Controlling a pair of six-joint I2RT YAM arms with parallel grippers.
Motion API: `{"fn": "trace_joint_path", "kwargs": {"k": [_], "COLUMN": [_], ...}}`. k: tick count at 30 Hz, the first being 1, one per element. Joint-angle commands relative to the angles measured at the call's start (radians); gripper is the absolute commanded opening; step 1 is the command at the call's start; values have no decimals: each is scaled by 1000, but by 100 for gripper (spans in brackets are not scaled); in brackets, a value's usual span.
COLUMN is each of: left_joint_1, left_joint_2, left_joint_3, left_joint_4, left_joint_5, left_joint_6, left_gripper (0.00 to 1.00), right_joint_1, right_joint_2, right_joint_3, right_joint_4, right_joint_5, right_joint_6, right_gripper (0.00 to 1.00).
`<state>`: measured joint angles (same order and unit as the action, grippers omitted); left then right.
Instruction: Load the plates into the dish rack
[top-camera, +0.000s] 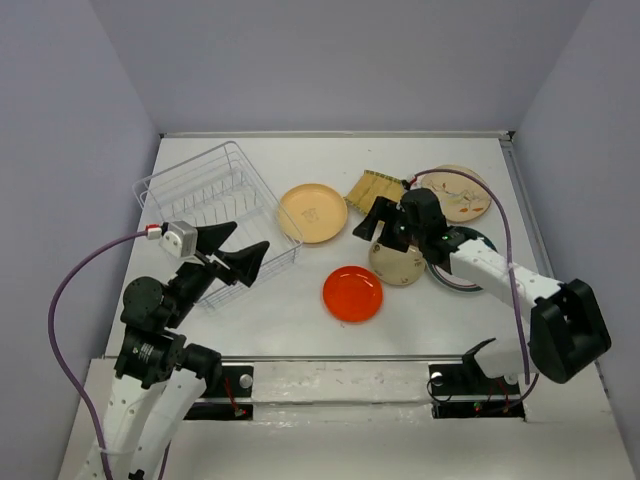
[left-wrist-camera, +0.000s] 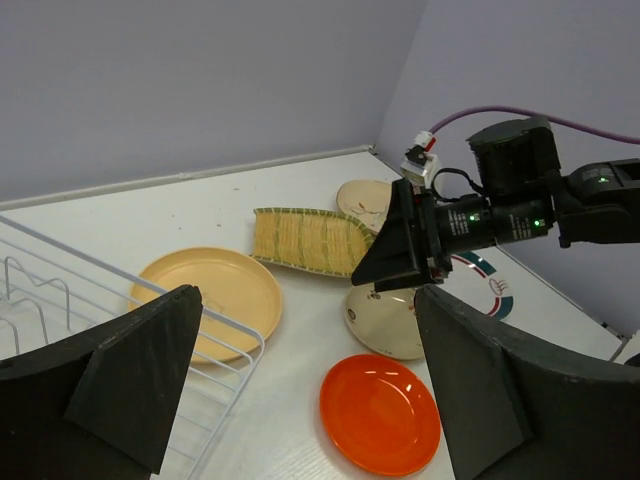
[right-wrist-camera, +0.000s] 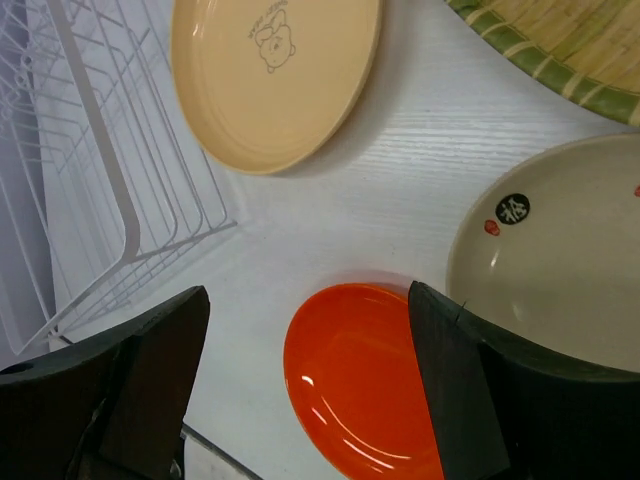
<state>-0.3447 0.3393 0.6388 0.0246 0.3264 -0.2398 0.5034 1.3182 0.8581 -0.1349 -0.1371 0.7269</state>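
1. The dish rack (top-camera: 215, 215) stands on the table's left side.
2. The peach plate (top-camera: 313, 212) lies flat just beside the rack's right wall.
3. The small red-orange plate (top-camera: 352, 294) sits nearer me, beside the small beige plate (top-camera: 397, 265).
4. My left gripper (top-camera: 235, 252) hovers at the rack's near corner, jaws spread.
5. My right gripper (top-camera: 380, 222) hangs over the beige plate's far edge, jaws spread.

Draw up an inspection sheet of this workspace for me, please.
Surface: white table, no spills seen.
Job's things: rack empty; peach plate, ribbed plate, painted plate, beige plate, red plate lie outside it; green-rimmed plate partly under the right arm.
Clutter: nothing seen.
Grippers: left gripper open, empty, by the rack; right gripper open, empty, among the plates.
Cables: purple left cable and right cable hang in loops.
Surroundings: plain walls.
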Motion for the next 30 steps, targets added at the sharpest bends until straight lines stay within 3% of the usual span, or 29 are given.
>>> {"fn": "trace_joint_path", "kwargs": {"k": [1,6,19,25,28,30], "left_joint_1": [9,9,3,-2,0,1], "left_joint_2": [3,-10,-20,-22,-25,-20], "left_joint_3": [7,9,7,5,7,9], "left_joint_4": [21,12,12,14,15,27], "left_joint_5": [36,22,16,16,2,-12], "left_joint_6": [19,22,22,22,22,16], "left_gripper": [99,99,99,99,99,99], "right_joint_1": [40,40,40,40,40,40], "right_joint_2": [126,260,587,707,742,757], "right_joint_3": [90,131,322,401,435,459], "right_joint_4": [162,247,278,284,284,284], "right_joint_5": [117,163,168,166,169,168], "right_joint_6": [49,86,180,212,209,198], "right_gripper": [85,83,65,55,41,38]}}
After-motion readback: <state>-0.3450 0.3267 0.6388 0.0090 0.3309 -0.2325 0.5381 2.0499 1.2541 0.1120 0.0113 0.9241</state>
